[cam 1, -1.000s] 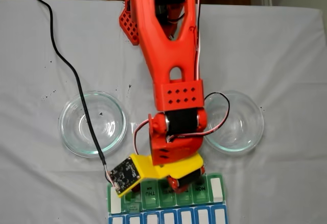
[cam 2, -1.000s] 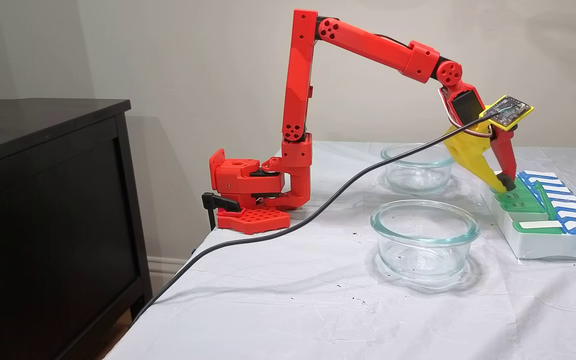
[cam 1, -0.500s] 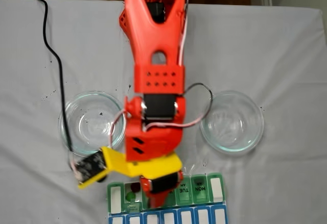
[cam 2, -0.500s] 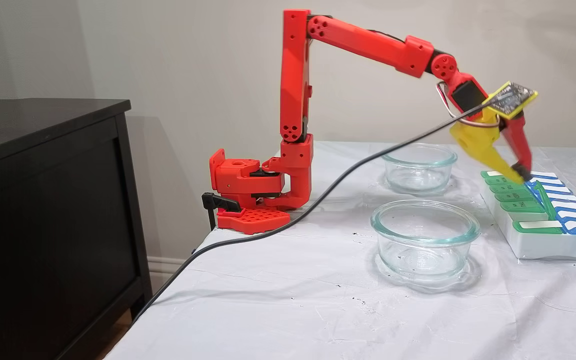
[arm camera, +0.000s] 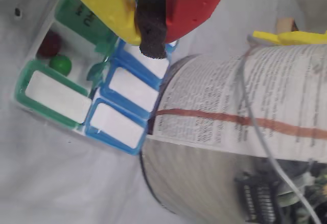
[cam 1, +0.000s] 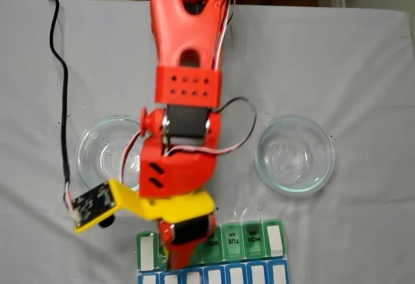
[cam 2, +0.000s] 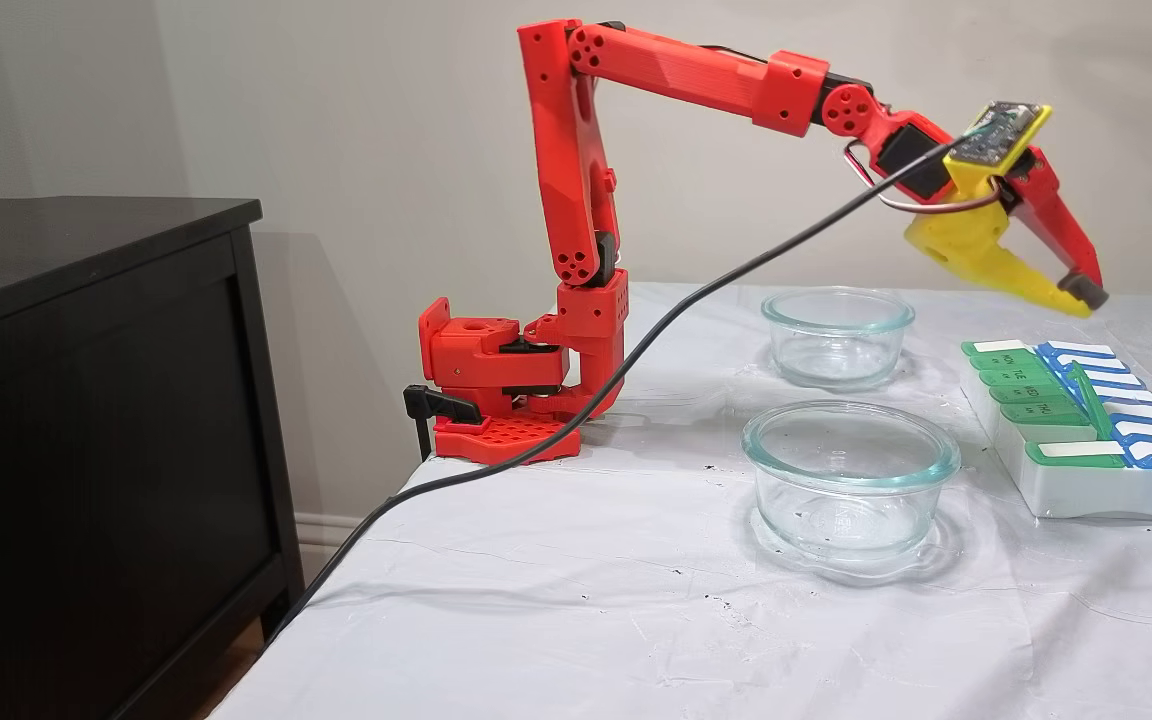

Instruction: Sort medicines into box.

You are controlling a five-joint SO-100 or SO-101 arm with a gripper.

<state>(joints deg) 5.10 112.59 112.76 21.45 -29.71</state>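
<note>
Hand [cam 2: 1076,298] above box [cam 2: 1086,480]; jaws seemingly closed.

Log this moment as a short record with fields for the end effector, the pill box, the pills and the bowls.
end effector: raised above the near half of the pill box, jaws closed, nothing held
pill box: at the table's right end in the side fixed view; one green lid standing open
pills: one dark red ball and one green ball side by side in the open compartment, wrist view
glass bowls: near bowl and far bowl, both empty
</note>
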